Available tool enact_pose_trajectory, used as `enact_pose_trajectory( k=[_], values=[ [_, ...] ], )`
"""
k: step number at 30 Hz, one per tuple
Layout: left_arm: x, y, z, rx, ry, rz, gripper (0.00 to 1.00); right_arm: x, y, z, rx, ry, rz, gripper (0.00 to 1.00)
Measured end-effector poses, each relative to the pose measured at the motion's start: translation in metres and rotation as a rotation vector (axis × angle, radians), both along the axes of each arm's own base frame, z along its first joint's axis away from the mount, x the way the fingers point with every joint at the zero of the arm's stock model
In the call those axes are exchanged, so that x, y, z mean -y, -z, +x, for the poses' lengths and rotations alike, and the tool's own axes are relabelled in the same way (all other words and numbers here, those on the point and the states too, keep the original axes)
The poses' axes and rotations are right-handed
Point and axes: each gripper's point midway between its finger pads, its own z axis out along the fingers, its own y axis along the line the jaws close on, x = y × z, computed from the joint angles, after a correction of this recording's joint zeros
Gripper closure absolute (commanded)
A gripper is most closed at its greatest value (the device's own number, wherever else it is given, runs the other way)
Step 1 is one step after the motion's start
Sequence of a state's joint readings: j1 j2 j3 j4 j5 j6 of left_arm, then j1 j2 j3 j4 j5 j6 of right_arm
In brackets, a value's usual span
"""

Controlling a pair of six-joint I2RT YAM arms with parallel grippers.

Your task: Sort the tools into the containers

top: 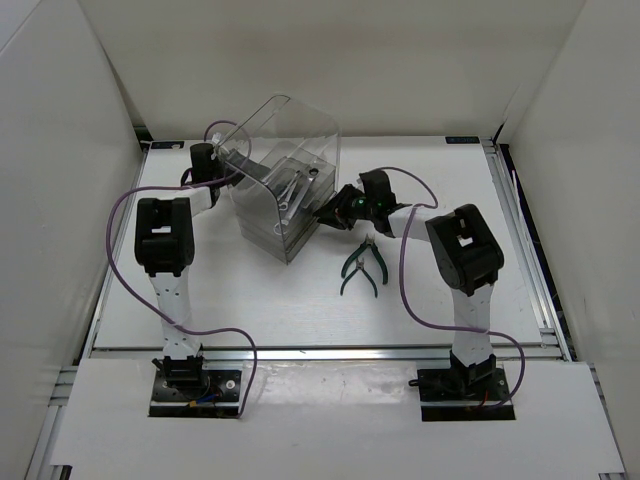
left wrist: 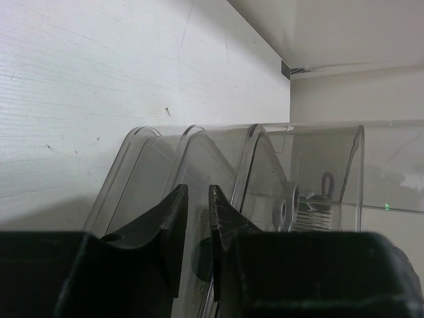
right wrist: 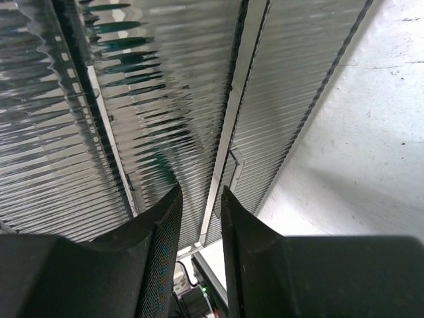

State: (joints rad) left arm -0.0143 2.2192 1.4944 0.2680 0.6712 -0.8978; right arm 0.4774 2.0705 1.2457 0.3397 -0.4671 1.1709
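The clear cabinet [top: 300, 125] stands at the table's back middle, with its stacked drawers [top: 297, 236] facing right. Silver wrenches [top: 293, 187] lie inside the top drawer and show through the shell as wrenches [left wrist: 289, 209] in the left wrist view. My left gripper [top: 237, 162] [left wrist: 197, 193] is part open at the shell's curved clear wall at its left side. My right gripper [top: 323, 212] [right wrist: 201, 196] is at the ribbed drawer fronts [right wrist: 165, 99], its fingers slightly apart on either side of a drawer's pale edge strip [right wrist: 228, 132]. A green blur [right wrist: 126, 46] shows through the ribbing. The green-handled pliers [top: 359, 268] lie on the table.
White walls enclose the table on the left, right and back. The right arm's purple cable [top: 405, 270] loops beside the pliers. A metal rail [top: 520, 230] runs along the table's right edge.
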Motion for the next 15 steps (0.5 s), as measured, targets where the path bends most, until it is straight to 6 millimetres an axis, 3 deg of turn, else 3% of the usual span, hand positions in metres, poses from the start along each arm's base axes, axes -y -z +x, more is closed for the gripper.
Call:
enact_pose_trajectory(
  k=[7,15],
  values=[
    [0.000,0.000,0.000,-0.002,-0.001,0.000,0.68,-0.002,0.003,0.000,-0.011,-0.014,0.014,0.66],
    [0.000,0.000,-0.001,-0.002,-0.001,-0.001,0.68,-0.002,0.025,0.000,-0.068,-0.016,-0.010,0.66]
  ],
)
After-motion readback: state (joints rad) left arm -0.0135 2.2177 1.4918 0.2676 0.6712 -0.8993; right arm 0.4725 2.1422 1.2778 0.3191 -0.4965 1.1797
